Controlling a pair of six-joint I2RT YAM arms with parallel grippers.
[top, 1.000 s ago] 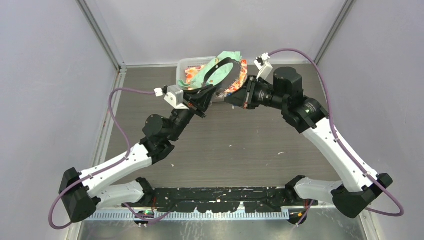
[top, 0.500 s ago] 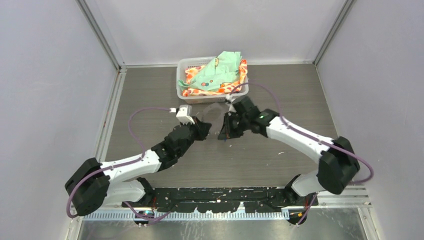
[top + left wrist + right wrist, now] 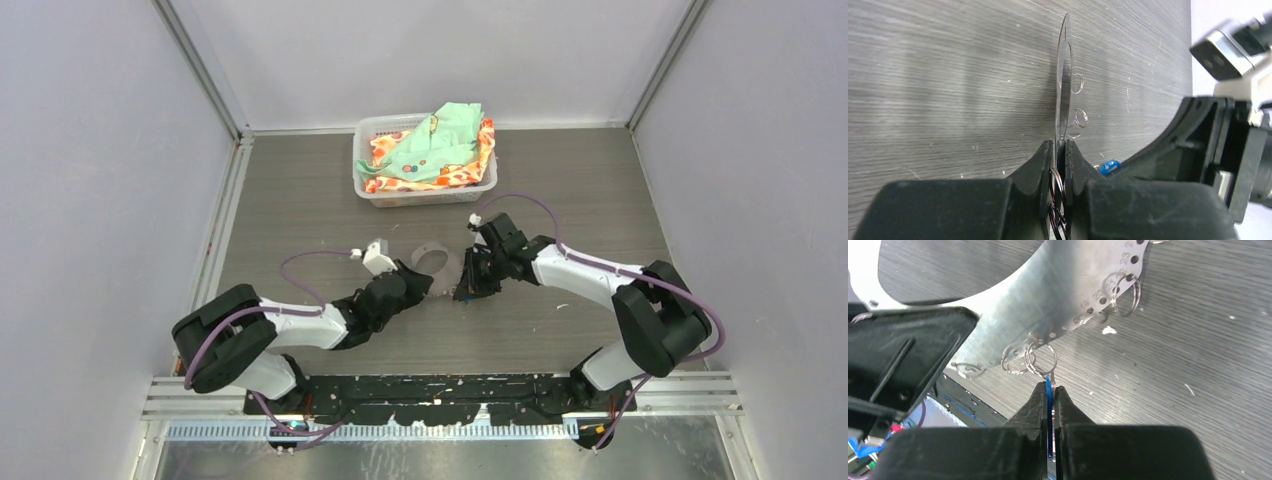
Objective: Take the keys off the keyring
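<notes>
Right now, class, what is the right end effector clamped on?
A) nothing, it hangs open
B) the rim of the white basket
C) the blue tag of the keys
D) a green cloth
C: in the right wrist view, the right end effector is shut on the thin blue tag of the keys, just below a loop on the keyring.

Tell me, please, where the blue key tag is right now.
In the right wrist view, the blue key tag is clamped in the right tool, just below the keyring's rim.
</notes>
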